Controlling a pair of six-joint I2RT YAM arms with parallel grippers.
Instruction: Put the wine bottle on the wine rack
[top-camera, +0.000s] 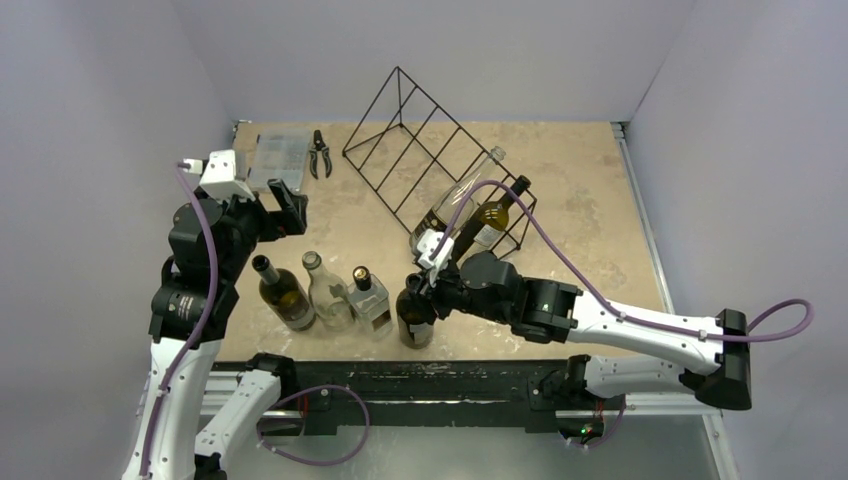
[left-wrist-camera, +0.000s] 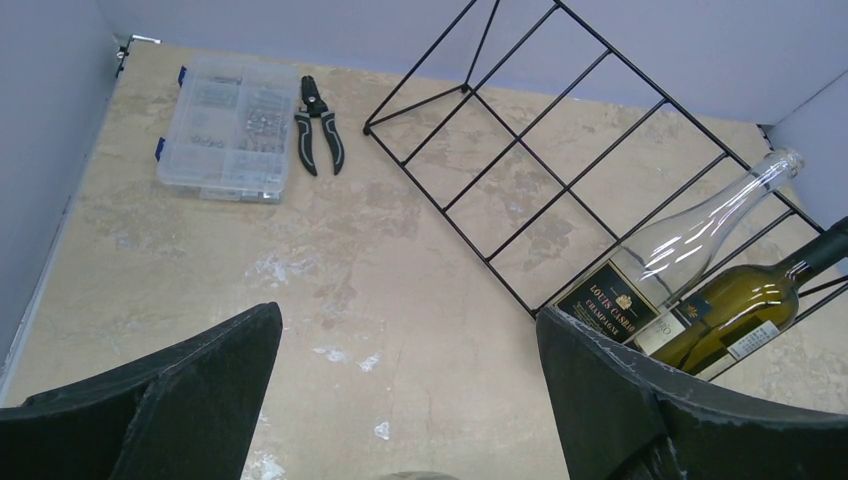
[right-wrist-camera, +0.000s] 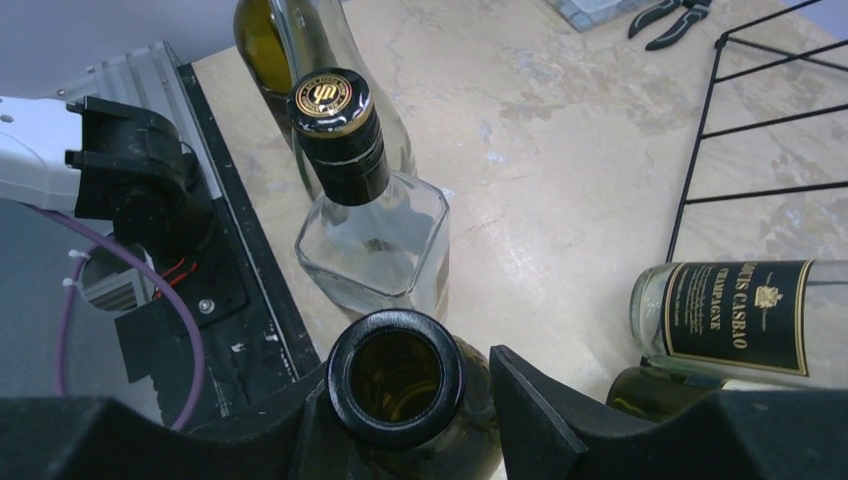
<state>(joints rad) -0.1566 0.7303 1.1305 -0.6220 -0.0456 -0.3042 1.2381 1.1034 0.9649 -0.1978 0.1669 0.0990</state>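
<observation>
Currently right gripper (right-wrist-camera: 410, 385) brackets the neck of the upright wine bottle (top-camera: 415, 322) at the table (top-camera: 600, 200) near edge; clamped or not, cannot tell. Left gripper (left-wrist-camera: 408, 330) gapes, empty. Should seat below the lip, then lift toward wine rack (top-camera: 430, 165).

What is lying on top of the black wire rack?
Two bottles lie on the wine rack's right end: a clear champagne bottle and a green bottle. The other slots hold nothing. A gripper finger partly covers the green bottle's base.

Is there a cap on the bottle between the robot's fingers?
No, the dark bottle at the right gripper has an open mouth you can see down into.
</observation>
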